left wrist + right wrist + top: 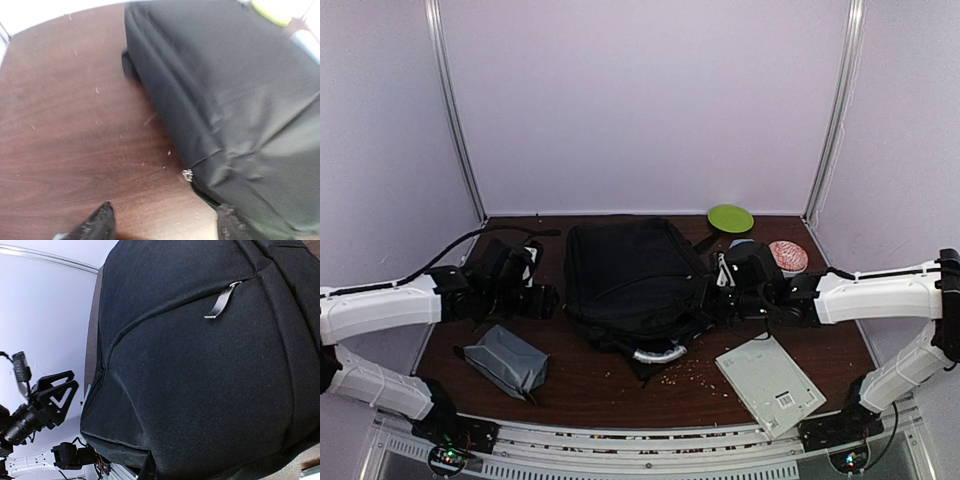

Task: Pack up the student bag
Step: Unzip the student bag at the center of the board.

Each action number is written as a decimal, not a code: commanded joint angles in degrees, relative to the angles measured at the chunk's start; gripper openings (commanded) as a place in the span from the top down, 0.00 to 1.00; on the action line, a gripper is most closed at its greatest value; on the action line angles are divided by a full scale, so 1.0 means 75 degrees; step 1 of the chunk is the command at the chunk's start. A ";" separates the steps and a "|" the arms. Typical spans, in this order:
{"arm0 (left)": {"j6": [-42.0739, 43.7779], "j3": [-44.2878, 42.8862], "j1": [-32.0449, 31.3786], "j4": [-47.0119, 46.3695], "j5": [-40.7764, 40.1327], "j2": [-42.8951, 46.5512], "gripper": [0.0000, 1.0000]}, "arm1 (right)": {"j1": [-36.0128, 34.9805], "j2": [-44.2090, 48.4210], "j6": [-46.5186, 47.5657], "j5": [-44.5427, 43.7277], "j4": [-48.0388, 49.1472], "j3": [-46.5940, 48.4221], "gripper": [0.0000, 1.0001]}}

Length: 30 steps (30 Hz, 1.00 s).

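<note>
The student bag [630,275] is a large black soft bag lying in the middle of the table, its grey-white handle [658,353] at the near end. My left gripper [546,300] is open just off the bag's left edge. In the left wrist view its fingertips [100,222] stand wide apart over bare wood, beside a small metal zip pull [187,175] on the bag [235,90]. My right gripper [717,298] is at the bag's right edge, shut on a fold of the black fabric [200,390], which fills the right wrist view. A zip tab [222,302] shows there.
A grey zip pouch [505,360] lies at the near left. A flat white rectangular case [770,385] lies at the near right. A green plate [730,217] and a pink round thing [787,255] sit at the back right. Crumbs [685,375] dot the wood.
</note>
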State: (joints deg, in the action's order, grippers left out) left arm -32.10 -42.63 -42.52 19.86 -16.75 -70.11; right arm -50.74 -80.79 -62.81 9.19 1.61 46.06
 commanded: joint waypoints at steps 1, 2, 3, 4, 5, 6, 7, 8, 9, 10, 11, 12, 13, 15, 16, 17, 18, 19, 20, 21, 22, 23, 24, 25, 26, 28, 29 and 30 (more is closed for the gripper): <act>0.0401 0.0058 0.0034 0.0399 0.0165 0.1468 0.25 | 0.0045 0.0170 0.0391 -0.0098 -0.0319 0.0408 1.00; 0.0553 0.0044 0.0007 0.0368 0.0395 0.1689 0.22 | 0.0039 0.0183 0.0390 -0.0072 -0.0328 0.0454 1.00; 0.0739 0.0006 -0.0071 0.0293 0.0672 0.1851 0.19 | 0.0040 0.0188 0.0382 -0.0050 -0.0315 0.0507 1.00; 0.0953 -0.0048 -0.0163 0.0188 0.0952 0.1968 0.17 | 0.0045 0.0218 0.0331 0.0000 -0.0260 0.0528 1.00; 0.1158 -0.0133 -0.0309 0.0074 0.1183 0.2015 0.16 | 0.0046 0.0250 0.0257 0.0056 -0.0125 0.0531 1.00; 0.1434 -0.0245 -0.0501 -0.0024 0.1328 0.2002 0.15 | 0.0049 0.0290 0.0128 0.0120 0.0145 0.0476 1.00; 0.1661 -0.0395 -0.0706 -0.0146 0.1463 0.1937 0.15 | 0.0047 0.0336 -0.0020 0.0183 0.0434 0.0409 1.00; 0.1878 -0.0519 -0.0925 -0.0262 0.1568 0.1812 0.15 | 0.0044 0.0368 -0.0177 0.0275 0.0775 0.0337 1.00; 0.2069 -0.0685 -0.1140 -0.0343 0.1606 0.1650 0.14 | 0.0044 0.0386 -0.0341 0.0351 0.1002 0.0297 1.00; 0.2226 -0.0851 -0.1337 -0.0392 0.1618 0.1427 0.14 | 0.0041 0.0383 -0.0470 0.0417 0.1205 0.0300 1.00; 0.2371 -0.1020 -0.1567 -0.0426 0.1622 0.1199 0.14 | 0.0045 0.0389 -0.0571 0.0499 0.1364 0.0303 1.00; 0.2485 -0.1228 -0.1693 -0.0410 0.1541 0.0917 0.13 | 0.0041 0.0396 -0.0660 0.0566 0.1549 0.0290 1.00; 0.2563 -0.1441 -0.1815 -0.0354 0.1426 0.0552 0.13 | 0.0044 0.0415 -0.0765 0.0623 0.1765 0.0256 1.00; 0.2732 -0.1883 -0.1961 -0.0211 0.1269 0.0040 0.11 | 0.0050 0.0463 -0.1012 0.0673 0.2166 0.0132 1.00; 0.2768 -0.2110 -0.2014 -0.0130 0.1136 -0.0205 0.11 | 0.0059 0.0487 -0.1109 0.0692 0.2282 0.0103 1.00; 0.2828 -0.2298 -0.2036 -0.0083 0.1049 -0.0388 0.10 | 0.0058 0.0503 -0.1155 0.0713 0.2311 0.0103 1.00; 0.2891 -0.2433 -0.2049 -0.0062 0.0973 -0.0562 0.10 | 0.0060 0.0517 -0.1190 0.0737 0.2294 0.0119 1.00; 0.2952 -0.2562 -0.2053 -0.0069 0.0915 -0.0690 0.09 | 0.0044 0.0535 -0.1213 0.0745 0.2278 0.0127 1.00; 0.3019 -0.2658 -0.2059 -0.0069 0.0890 -0.0821 0.09 | 0.0045 0.0550 -0.1253 0.0752 0.2268 0.0117 1.00; 0.3095 -0.2756 -0.2064 -0.0064 0.0878 -0.0929 0.08 | 0.0056 0.0567 -0.1293 0.0755 0.2274 0.0116 1.00; 0.3181 -0.2846 -0.2079 -0.0058 0.0869 -0.1037 0.08 | 0.0060 0.0592 -0.1320 0.0764 0.2281 0.0122 1.00; 0.3257 -0.2919 -0.2105 -0.0037 0.0855 -0.1142 0.07 | 0.0059 0.0608 -0.1337 0.0772 0.2266 0.0139 1.00; 0.3329 -0.3005 -0.2136 0.0000 0.0843 -0.1233 0.06 | 0.0062 0.0631 -0.1340 0.0776 0.2229 0.0164 1.00; 0.3399 -0.3067 -0.2170 0.0061 0.0837 -0.1324 0.06 | 0.0056 0.0645 -0.1335 0.0778 0.2158 0.0191 1.00; 0.3485 -0.3150 -0.2214 0.0121 0.0804 -0.1407 0.06 | 0.0062 0.0675 -0.1327 0.0773 0.2110 0.0246 1.00; 0.3689 -0.3251 -0.2329 0.0207 0.0753 -0.1525 0.04 | 0.0067 0.0700 -0.1293 0.0764 0.1983 0.0325 1.00; 0.3785 -0.3264 -0.2394 0.0211 0.0727 -0.1559 0.02 | 0.0064 0.0705 -0.1273 0.0756 0.1915 0.0362 1.00; 0.3885 -0.3268 -0.2457 0.0212 0.0699 -0.1597 0.02 | 0.0070 0.0706 -0.1258 0.0755 0.1882 0.0384 1.00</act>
State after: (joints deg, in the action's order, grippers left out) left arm -7.25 -65.14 -59.24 21.34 -10.26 -81.08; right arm -50.63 -78.41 -72.36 14.55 13.08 47.24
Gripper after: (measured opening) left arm 0.971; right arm 0.009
